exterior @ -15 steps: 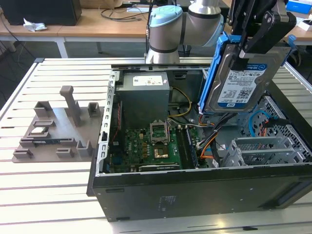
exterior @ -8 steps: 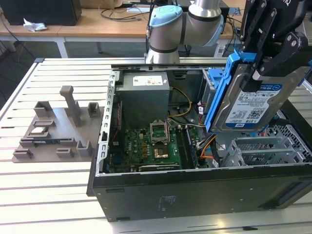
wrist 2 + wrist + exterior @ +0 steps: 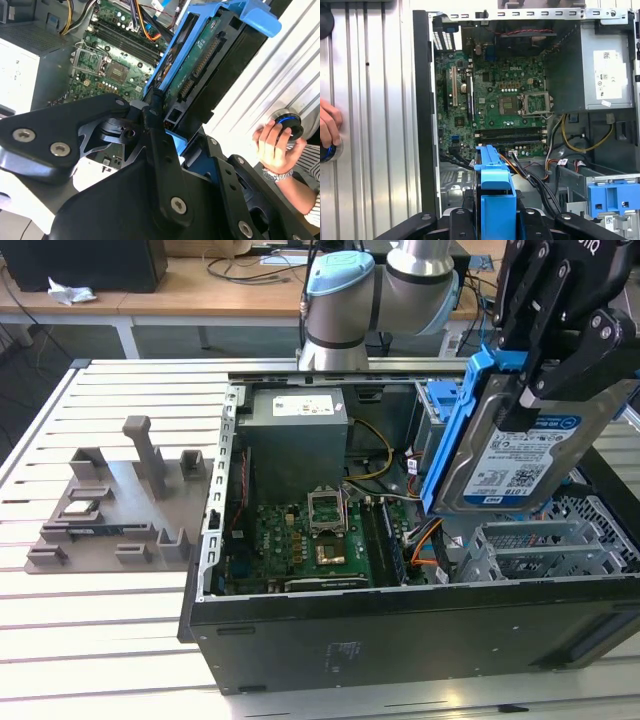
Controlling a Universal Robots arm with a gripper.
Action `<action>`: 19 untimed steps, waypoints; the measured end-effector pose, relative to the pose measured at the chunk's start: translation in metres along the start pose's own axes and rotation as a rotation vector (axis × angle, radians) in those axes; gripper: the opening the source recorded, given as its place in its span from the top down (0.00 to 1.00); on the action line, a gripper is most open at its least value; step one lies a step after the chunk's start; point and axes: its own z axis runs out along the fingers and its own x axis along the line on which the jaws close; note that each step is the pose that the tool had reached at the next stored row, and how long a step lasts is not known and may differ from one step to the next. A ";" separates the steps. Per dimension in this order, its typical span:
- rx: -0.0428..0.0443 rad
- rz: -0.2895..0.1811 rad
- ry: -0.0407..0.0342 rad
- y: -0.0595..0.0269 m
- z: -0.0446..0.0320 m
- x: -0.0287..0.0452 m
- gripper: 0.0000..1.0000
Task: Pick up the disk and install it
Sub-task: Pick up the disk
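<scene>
In the exterior view the hand (image 3: pixel 548 380) is pinched on the upper end of the disk (image 3: pixel 520 455). It holds the disk clear in the air over the open computer case (image 3: pixel 400 640), at the exterior view's right end. The disk hangs below the hand, label facing out, its long axis steep and leaning. Its lower end is just above the grey drive cage (image 3: pixel 540 550), not touching it. In the second wrist view the hand (image 3: pixel 167 135) clamps the disk (image 3: pixel 200 65) by its blue bracket, with the motherboard (image 3: pixel 115 55) beyond and a person's fingers (image 3: pixel 272 137) on a knob at the bench edge. In the first wrist view the disk (image 3: pixel 495 195) points edge-on away from the hand (image 3: pixel 495 222) into the case.
</scene>
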 end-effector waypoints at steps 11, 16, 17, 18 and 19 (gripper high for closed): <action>0.0000 0.000 0.0004 -0.0003 0.0003 0.0063 0.63; -0.0001 0.000 0.0002 -0.0012 0.0006 0.0163 0.63; 0.0000 -0.001 0.0001 -0.0025 0.0007 0.0162 0.63; -0.0001 -0.002 0.0003 -0.0041 0.0007 0.0162 0.63; -0.0001 -0.003 0.0004 -0.0065 0.0007 0.0161 0.63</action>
